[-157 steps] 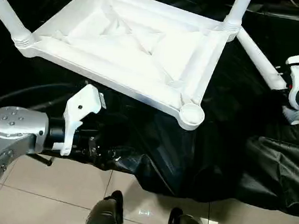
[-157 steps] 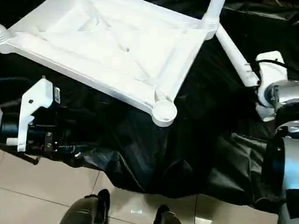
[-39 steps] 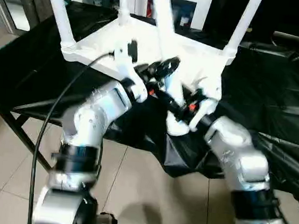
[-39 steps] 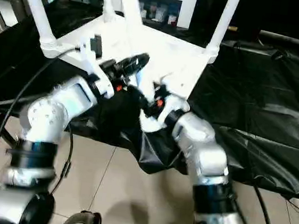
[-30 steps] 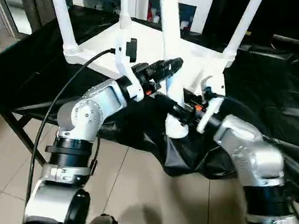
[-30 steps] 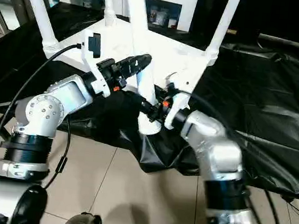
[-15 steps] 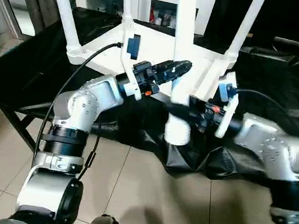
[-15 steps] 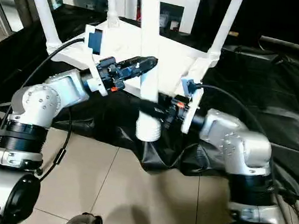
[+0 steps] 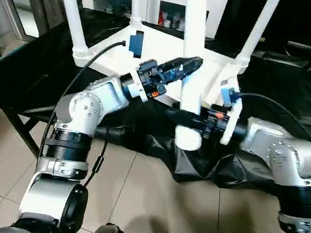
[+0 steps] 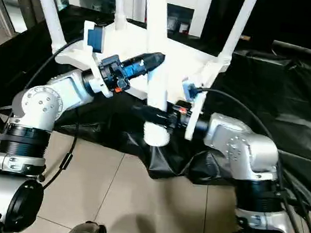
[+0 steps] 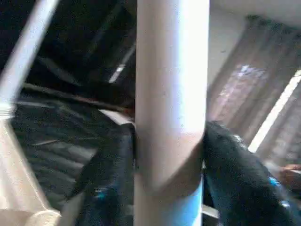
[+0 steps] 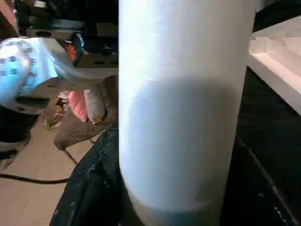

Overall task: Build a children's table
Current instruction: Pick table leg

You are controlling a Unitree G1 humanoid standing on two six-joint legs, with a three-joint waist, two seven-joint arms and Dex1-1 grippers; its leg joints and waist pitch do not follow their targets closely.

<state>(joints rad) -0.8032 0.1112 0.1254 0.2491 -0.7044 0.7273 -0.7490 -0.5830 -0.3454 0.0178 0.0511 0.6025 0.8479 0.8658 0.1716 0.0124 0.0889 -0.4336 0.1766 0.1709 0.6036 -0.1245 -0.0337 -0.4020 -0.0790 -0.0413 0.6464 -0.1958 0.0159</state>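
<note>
1. The left gripper (image 9: 191, 64) has its black fingers (image 11: 113, 174) closed around the fourth leg (image 9: 192, 42); half a second ago it gripped a little lower.
2. The right gripper (image 9: 180, 115) clamps the same leg nearer its wide end; its fingers (image 12: 94, 188) press both sides.
3. The leg stands upright, lifted slightly since then, its base just above the near corner.
4. The children's table (image 9: 162, 50) lies upside down on black sheeting (image 9: 291, 97), three legs already up.
5. No readable writing anywhere.
</note>
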